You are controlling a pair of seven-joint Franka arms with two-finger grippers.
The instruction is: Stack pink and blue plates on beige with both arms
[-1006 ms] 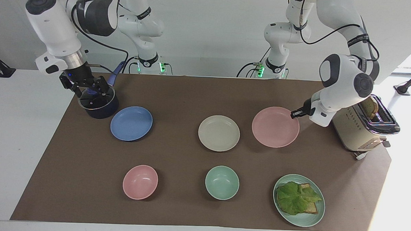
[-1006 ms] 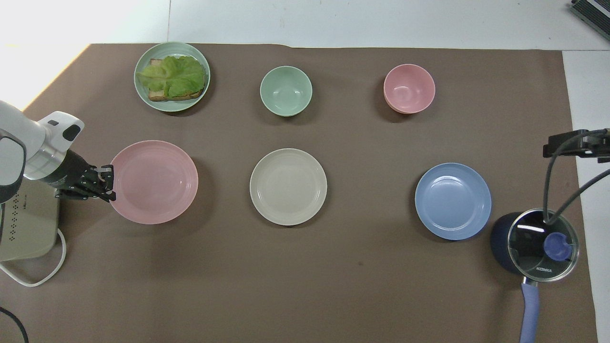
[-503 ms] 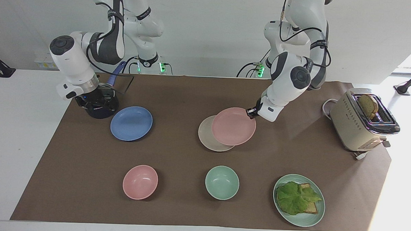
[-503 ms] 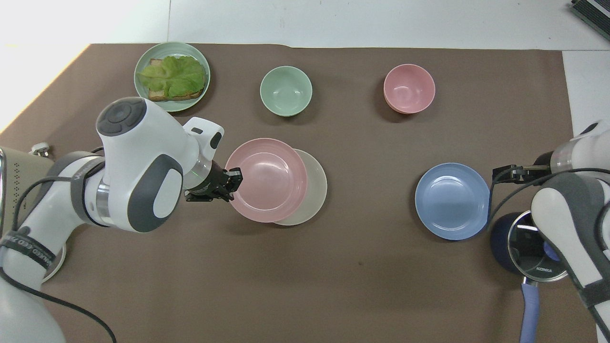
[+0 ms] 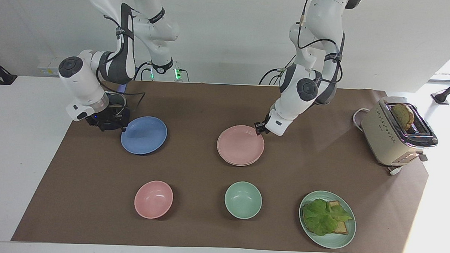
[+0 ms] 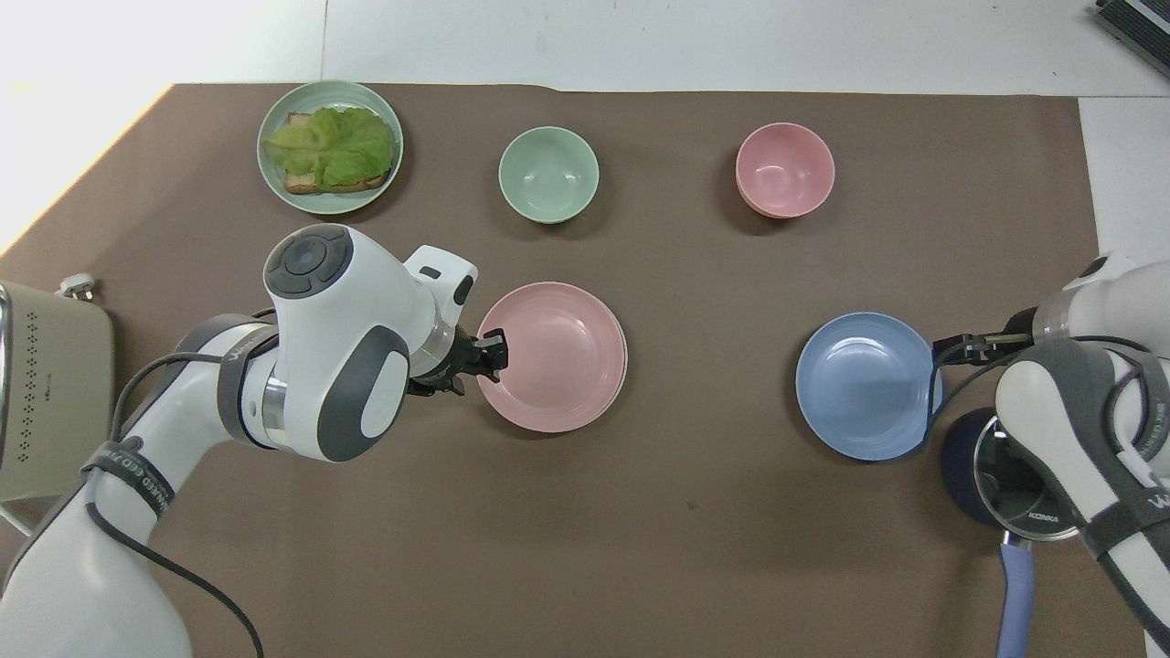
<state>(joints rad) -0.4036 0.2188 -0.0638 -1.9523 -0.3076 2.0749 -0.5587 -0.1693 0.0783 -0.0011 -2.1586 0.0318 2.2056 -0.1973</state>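
Pink plate [image 5: 240, 145]: lies flat on top of the beige plate [image 6: 626, 369], in the middle of the desk [image 5: 14, 153]. Hides almost all of it, only a thin edge peeks out.

Blue plate [image 5: 144, 135]: lies alone on the brown mat [image 5: 196, 103], toward the right arm's end, well apart from the other two. Not stacked yet.

Left jaws, on the left arm [image 5: 297, 95]: sit low, right at the pink plate's rim. Cannot tell if open or shut, or if gripping the rim.

Right jaws, on the right arm [image 5: 80, 84]: sit low at the blue plate's rim, with the dark pot [image 6: 1024, 475] just beside it. Cannot tell if open or shut.

Pink bowl [image 5: 153, 199], green bowl [image 5: 243, 199] and green plate [image 5: 350, 232] with toast and lettuce [image 5: 324, 216]: stand in a row, farther from the robots than the plates.

Toaster [image 5: 389, 136]: stands at the left arm's end, with bread poking out.
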